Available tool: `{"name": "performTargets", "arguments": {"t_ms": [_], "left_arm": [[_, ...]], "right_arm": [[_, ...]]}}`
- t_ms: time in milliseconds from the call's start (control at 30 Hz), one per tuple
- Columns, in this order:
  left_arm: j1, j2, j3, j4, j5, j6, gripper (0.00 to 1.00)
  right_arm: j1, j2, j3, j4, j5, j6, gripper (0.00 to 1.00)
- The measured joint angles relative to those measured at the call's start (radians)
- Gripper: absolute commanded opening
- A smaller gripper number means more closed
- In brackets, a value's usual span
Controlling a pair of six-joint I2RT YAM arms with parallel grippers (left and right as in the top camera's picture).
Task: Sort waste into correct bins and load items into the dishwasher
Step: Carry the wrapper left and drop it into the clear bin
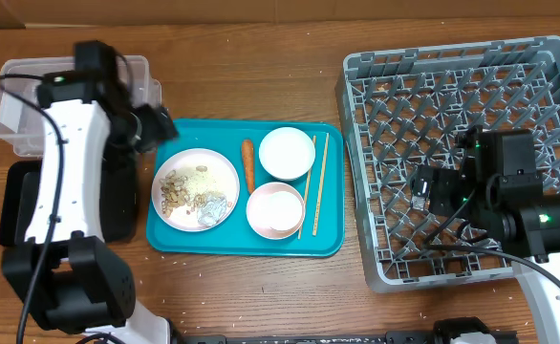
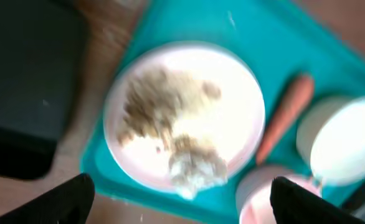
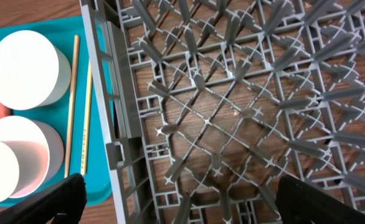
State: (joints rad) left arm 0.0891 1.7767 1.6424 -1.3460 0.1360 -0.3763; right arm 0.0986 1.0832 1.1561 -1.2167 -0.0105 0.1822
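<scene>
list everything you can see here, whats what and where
table: one, brown wood, under everything
clear tub: one, see-through, far left
black tray: one, black, nearer than the tub, partly under the left arm
teal tray: one, teal, centre
plate: one, white, left part of the teal tray
food scraps: one pile, beige, on the plate
foil wrapper: one, silver, on the plate
carrot: one, orange, between plate and bowls
white bowl: one, white, on the teal tray
pink bowl: one, pale pink, beside the white bowl
chopsticks: two, light wood, right edge of the teal tray
rack: one, grey, right
left tool: open, above the plate
right tool: open, above the rack
</scene>
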Motion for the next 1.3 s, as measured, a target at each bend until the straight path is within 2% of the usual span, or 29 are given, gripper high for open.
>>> {"name": "performTargets", "arguments": {"t_ms": [100,200,533,967,1100,1300], "left_arm": [[-0.064,-0.001,-0.011,-0.087,-0.005,0.022,0.96],[-0.127,-0.002,-0.048,-0.095,-0.026,0.040,0.96],[-0.263,-0.002,-0.306,0.122,-0.076,0.055,0.92],[-0.288,-0.002,-0.425,0.300,-0.126,0.066,0.84],[-0.304,-0.002,-0.449,0.325,-0.126,0.070,0.74],[-0.312,-0.002,-0.454,0.342,-0.126,0.073,0.73]], "right_arm": [[0.000,0.000,0.000,-0.004,0.000,0.000,1.00],[0.000,0.000,0.000,-0.010,0.000,0.000,1.00],[0.000,0.000,0.000,-0.027,0.000,0.000,1.00],[0.000,0.000,0.000,-0.031,0.000,0.000,1.00],[0.000,0.000,0.000,-0.032,0.000,0.000,1.00],[0.000,0.000,0.000,-0.032,0.000,0.000,1.00]]}}
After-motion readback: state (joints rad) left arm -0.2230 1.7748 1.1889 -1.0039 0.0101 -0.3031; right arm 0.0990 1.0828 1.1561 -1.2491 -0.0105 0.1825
